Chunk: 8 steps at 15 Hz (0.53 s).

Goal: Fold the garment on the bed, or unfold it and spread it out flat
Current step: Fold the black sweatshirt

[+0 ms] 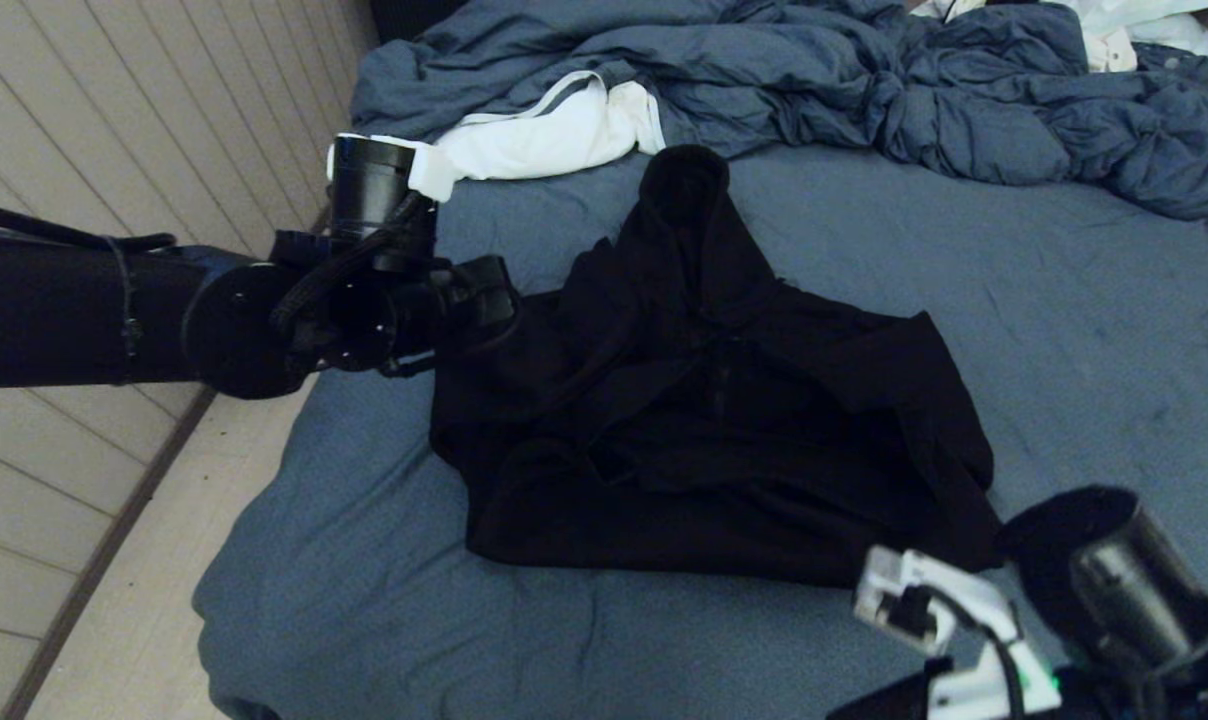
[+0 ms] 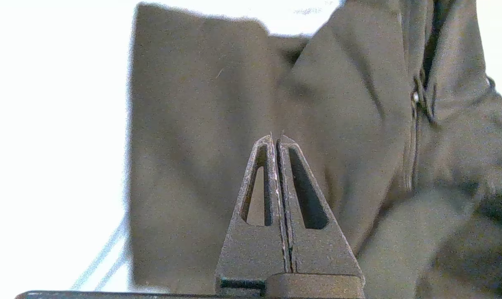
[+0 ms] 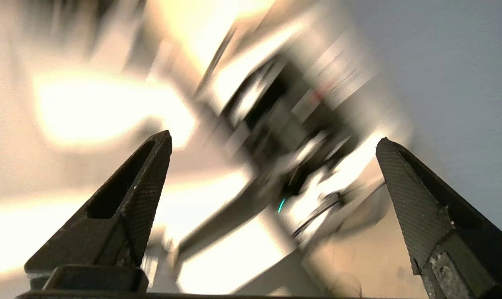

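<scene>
Head view is showing the garment, a black hoodie, lying at the middle of the bed, partly folded, with its hood pointing toward 12 o'clock and its wide lower part bunching toward 6 o'clock. At 12 o'clock from the hood, a rumpled blue-grey duvet is piling across the far side of the bed, and a white cloth with grey stripes is lying at about 11 o'clock from the garment, against the duvet. The left gripper is hovering at 9 o'clock of the garment, at its edge; in the left wrist view its fingers are pressing together with nothing between them, over the fabric near the zipper. The right gripper is sitting at about 5 o'clock, off the garment's corner, its fingers standing wide apart and holding nothing.
</scene>
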### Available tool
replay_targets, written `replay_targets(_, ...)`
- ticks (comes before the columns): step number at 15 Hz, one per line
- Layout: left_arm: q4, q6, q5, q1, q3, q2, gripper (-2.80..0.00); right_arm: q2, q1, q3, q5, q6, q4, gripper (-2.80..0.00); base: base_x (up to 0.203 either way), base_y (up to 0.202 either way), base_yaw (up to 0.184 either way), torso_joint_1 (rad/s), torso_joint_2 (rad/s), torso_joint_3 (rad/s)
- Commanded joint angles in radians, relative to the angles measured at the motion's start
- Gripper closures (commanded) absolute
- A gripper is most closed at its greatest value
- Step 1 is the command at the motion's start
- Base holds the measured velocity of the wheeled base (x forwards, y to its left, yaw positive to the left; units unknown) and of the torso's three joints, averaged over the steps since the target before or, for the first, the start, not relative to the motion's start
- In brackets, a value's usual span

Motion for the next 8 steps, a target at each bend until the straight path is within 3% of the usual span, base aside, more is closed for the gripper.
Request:
replay_targets(1, -0.002, -0.003, 0.003, 0.006, 0.08, -0.101, 0.0, 0.059, 0.17, 0.104, -0.001, 0.01, -0.03, -2.8, 0.0, 0.0, 0.0, 0.0, 0.0, 0.0)
replay_targets(3, -0.004, -0.011, 0.007, 0.0, 0.125, -0.136, 0.0, 0.091, 0.235, 0.198, -0.008, 0.024, -0.124, -2.8, 0.0, 0.0, 0.0, 0.0, 0.0, 0.0)
replay_targets(6, 0.001, -0.022, 0.013, -0.028, 0.117, -0.134, 0.0, 0.071, 0.222, 0.188, -0.021, 0.029, -0.131, -2.8, 0.0, 0.0, 0.0, 0.0, 0.0, 0.0)
replay_targets(8, -0.001, -0.022, 0.015, -0.039, 0.115, -0.132, 0.0, 0.056, 0.198, 0.177, -0.103, 0.027, -0.142, -2.8, 0.0, 0.0, 0.0, 0.0, 0.0, 0.0)
